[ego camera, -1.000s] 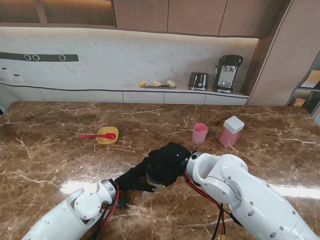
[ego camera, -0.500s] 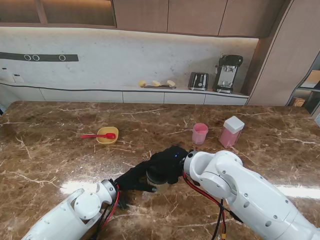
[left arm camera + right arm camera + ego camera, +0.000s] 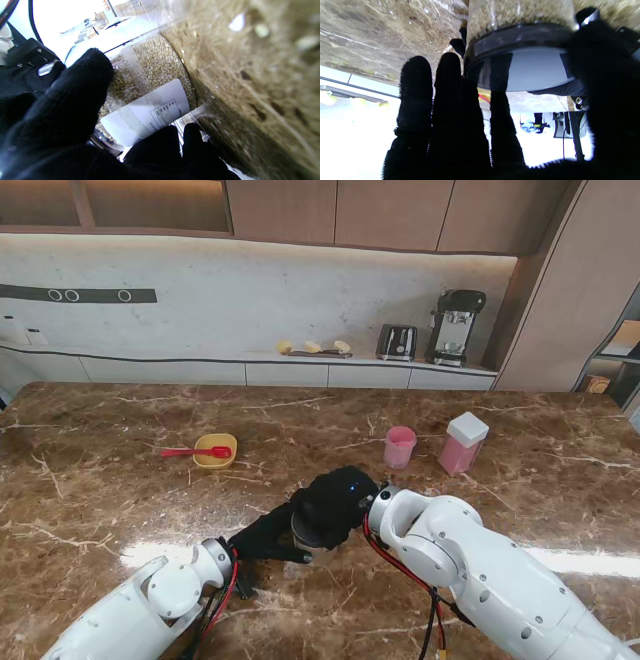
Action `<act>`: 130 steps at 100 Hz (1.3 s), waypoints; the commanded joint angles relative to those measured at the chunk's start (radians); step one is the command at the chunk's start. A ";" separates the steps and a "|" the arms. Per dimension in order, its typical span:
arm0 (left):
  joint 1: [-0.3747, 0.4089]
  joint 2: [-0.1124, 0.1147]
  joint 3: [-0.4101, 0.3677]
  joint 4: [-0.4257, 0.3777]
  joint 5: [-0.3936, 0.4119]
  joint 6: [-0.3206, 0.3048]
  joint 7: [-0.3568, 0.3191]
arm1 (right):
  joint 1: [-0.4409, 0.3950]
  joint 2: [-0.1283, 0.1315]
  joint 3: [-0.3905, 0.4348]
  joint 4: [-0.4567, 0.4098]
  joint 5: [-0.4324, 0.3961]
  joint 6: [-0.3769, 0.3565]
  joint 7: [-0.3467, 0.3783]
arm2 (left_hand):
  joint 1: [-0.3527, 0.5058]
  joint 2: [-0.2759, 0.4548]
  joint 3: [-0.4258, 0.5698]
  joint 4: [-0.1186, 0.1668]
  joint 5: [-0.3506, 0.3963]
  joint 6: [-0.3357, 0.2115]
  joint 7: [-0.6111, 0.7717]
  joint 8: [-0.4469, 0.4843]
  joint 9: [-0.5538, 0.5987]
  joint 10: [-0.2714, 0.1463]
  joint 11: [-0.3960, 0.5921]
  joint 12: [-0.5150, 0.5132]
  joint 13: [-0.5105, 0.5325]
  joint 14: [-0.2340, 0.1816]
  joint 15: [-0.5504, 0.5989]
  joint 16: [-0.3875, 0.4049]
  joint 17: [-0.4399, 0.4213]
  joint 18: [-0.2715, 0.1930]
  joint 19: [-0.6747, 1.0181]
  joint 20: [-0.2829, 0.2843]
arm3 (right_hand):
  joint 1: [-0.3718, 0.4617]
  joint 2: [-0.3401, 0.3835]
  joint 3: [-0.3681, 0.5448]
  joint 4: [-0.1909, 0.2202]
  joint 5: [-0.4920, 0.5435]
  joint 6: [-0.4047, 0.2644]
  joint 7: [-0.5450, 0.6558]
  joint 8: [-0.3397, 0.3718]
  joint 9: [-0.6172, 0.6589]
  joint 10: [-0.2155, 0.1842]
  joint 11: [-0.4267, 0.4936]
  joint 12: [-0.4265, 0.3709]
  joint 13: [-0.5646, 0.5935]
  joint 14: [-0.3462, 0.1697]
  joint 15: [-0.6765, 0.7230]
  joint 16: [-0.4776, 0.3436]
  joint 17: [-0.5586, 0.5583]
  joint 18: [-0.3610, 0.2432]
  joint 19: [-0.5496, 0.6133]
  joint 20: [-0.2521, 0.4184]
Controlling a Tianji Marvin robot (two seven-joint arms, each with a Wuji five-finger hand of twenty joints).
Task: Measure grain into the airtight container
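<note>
**Both hands at the grain jar: lid removal before measuring**

The grain jar (image 3: 308, 538) stands upright on the marble counter (image 3: 100, 510), near the robot's edge; all places below are given relative to it. The left hand (image 3: 268, 538) wraps the jar's glass body from the left, thumb against one side and fingers (image 3: 160, 142) curled round by the white label (image 3: 150, 110), gripping it. The right hand (image 3: 335, 502) lies over the top with fingers draped on the black-rimmed lid (image 3: 520, 65), closed on that lid; whether the lid is already loose cannot be told. The step in hand appears to be opening; it goes best if the left hand keeps the body steady and upright while the right turns the lid squarely and lifts it straight off, since a tilt would spill grain. Beyond the jar to the right stand a pink cup (image 3: 399, 447) and, farther right, a pink container with a white lid (image 3: 463, 442), probably the airtight one; beyond it to the left sits a yellow bowl (image 3: 215, 451) with a red spoon (image 3: 190, 451) laid across it. The counter is polished brown marble with pale veins; behind it run a back ledge carrying a toaster (image 3: 396, 342) and a coffee machine (image 3: 455, 326), and wooden cabinets above.
</note>
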 commanded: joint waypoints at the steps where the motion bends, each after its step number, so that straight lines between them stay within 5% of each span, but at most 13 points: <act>1: 0.019 0.002 0.018 0.027 0.010 0.011 -0.016 | -0.012 -0.016 -0.017 0.027 0.004 0.022 -0.016 | 0.034 0.044 0.071 0.043 0.060 -0.518 0.580 0.004 0.026 -0.035 0.010 0.006 0.008 0.130 0.013 0.018 0.070 0.461 0.160 0.064 | -0.010 0.207 0.070 0.026 0.034 -0.005 0.050 0.020 0.071 -0.074 0.075 0.035 0.058 0.007 0.029 0.020 0.043 -0.026 0.063 -0.014; 19: 0.019 0.003 0.018 0.025 0.011 0.015 -0.018 | -0.025 -0.023 -0.022 0.029 0.021 0.052 -0.044 | 0.033 0.042 0.072 0.042 0.062 -0.512 0.581 0.002 0.027 -0.034 0.011 0.006 0.008 0.129 0.013 0.018 0.071 0.460 0.160 0.063 | -0.173 0.425 -0.239 0.099 -0.059 0.008 -0.004 -0.036 0.015 -0.062 -0.001 -0.004 0.000 0.057 -0.033 -0.015 -0.010 0.025 0.049 -0.077; 32: 0.021 0.003 0.017 0.023 0.013 0.017 -0.017 | -0.045 -0.017 0.003 -0.005 -0.010 0.043 -0.020 | 0.032 0.043 0.073 0.041 0.060 -0.514 0.578 -0.001 0.027 -0.034 0.011 0.006 0.007 0.129 0.013 0.018 0.070 0.460 0.160 0.063 | -0.310 0.457 -0.183 0.119 -0.119 -0.025 -0.057 -0.047 -0.104 -0.077 -0.082 -0.051 -0.188 0.080 -0.178 -0.092 -0.210 0.092 -0.119 -0.062; 52: 0.021 0.003 0.018 0.022 0.013 0.017 -0.016 | -0.073 -0.013 0.046 -0.048 -0.039 0.022 0.001 | 0.034 0.045 0.073 0.041 0.061 -0.512 0.578 -0.002 0.026 -0.033 0.010 0.006 0.007 0.130 0.012 0.018 0.071 0.461 0.160 0.063 | -0.336 0.468 -0.167 0.118 -0.168 -0.035 -0.102 -0.039 -0.254 -0.082 -0.153 -0.082 -0.407 0.075 -0.267 -0.158 -0.394 0.110 -0.253 -0.026; 58: 0.021 0.003 0.019 0.022 0.012 0.017 -0.016 | -0.082 -0.012 0.064 -0.064 -0.038 0.011 0.015 | 0.035 0.044 0.073 0.041 0.062 -0.512 0.578 -0.002 0.027 -0.032 0.010 0.006 0.007 0.131 0.012 0.018 0.071 0.461 0.159 0.063 | -0.312 0.445 -0.165 0.119 -0.179 -0.034 -0.110 -0.039 -0.284 -0.085 -0.165 -0.087 -0.436 0.071 -0.276 -0.162 -0.415 0.102 -0.268 -0.024; 67: 0.020 0.003 0.018 0.022 0.013 0.016 -0.016 | -0.088 -0.006 0.091 -0.093 -0.038 -0.024 0.070 | 0.035 0.046 0.074 0.041 0.064 -0.506 0.579 -0.002 0.027 -0.032 0.010 0.006 0.007 0.130 0.013 0.018 0.072 0.461 0.160 0.064 | -0.180 0.319 -0.166 0.119 -0.201 -0.023 -0.134 -0.040 -0.338 -0.082 -0.181 -0.098 -0.484 0.063 -0.286 -0.173 -0.444 0.088 -0.308 -0.010; 79: 0.021 0.003 0.018 0.021 0.013 0.017 -0.016 | -0.078 0.006 0.111 -0.121 -0.040 -0.076 0.164 | 0.036 0.046 0.073 0.041 0.062 -0.509 0.581 -0.001 0.026 -0.031 0.010 0.006 0.007 0.132 0.013 0.018 0.071 0.462 0.160 0.064 | 0.133 0.211 -0.229 0.131 -0.220 -0.028 -0.175 -0.046 -0.400 -0.065 -0.191 -0.110 -0.529 0.064 -0.296 -0.182 -0.451 0.082 -0.365 0.020; 86: 0.021 0.003 0.019 0.021 0.014 0.017 -0.016 | -0.061 0.012 0.108 -0.123 -0.032 -0.096 0.214 | 0.035 0.047 0.072 0.041 0.062 -0.510 0.583 0.000 0.026 -0.032 0.010 0.006 0.008 0.132 0.013 0.018 0.072 0.463 0.160 0.064 | 0.237 0.177 -0.166 0.116 -0.246 -0.049 -0.192 -0.047 -0.452 -0.063 -0.199 -0.113 -0.548 0.060 -0.298 -0.184 -0.445 0.074 -0.379 0.024; 91: 0.021 0.003 0.019 0.021 0.013 0.017 -0.015 | -0.046 0.015 0.100 -0.118 -0.019 -0.104 0.240 | 0.036 0.048 0.071 0.041 0.062 -0.510 0.584 0.001 0.026 -0.032 0.010 0.006 0.008 0.132 0.013 0.018 0.072 0.462 0.160 0.064 | 0.223 0.101 0.044 0.079 -0.260 -0.064 -0.203 -0.031 -0.474 -0.064 -0.192 -0.108 -0.557 0.054 -0.295 -0.181 -0.441 0.064 -0.390 0.036; 97: 0.020 0.003 0.020 0.021 0.013 0.018 -0.016 | -0.028 0.019 0.085 -0.110 -0.014 -0.105 0.262 | 0.035 0.048 0.071 0.041 0.061 -0.509 0.584 0.001 0.026 -0.032 0.010 0.006 0.008 0.133 0.014 0.018 0.072 0.463 0.161 0.064 | 0.231 0.073 0.157 0.062 -0.265 -0.083 -0.203 -0.018 -0.485 -0.062 -0.183 -0.100 -0.555 0.048 -0.289 -0.176 -0.432 0.055 -0.392 0.041; 130: 0.020 0.003 0.018 0.018 0.013 0.019 -0.016 | 0.020 0.020 0.022 -0.058 0.012 -0.094 0.257 | 0.034 0.051 0.070 0.042 0.058 -0.512 0.583 0.002 0.027 -0.033 0.011 0.007 0.009 0.130 0.014 0.019 0.072 0.462 0.163 0.065 | 0.304 0.104 0.270 0.050 -0.210 -0.118 -0.115 0.088 -0.444 -0.080 -0.037 0.042 -0.399 -0.024 -0.098 -0.006 -0.283 -0.012 -0.269 0.075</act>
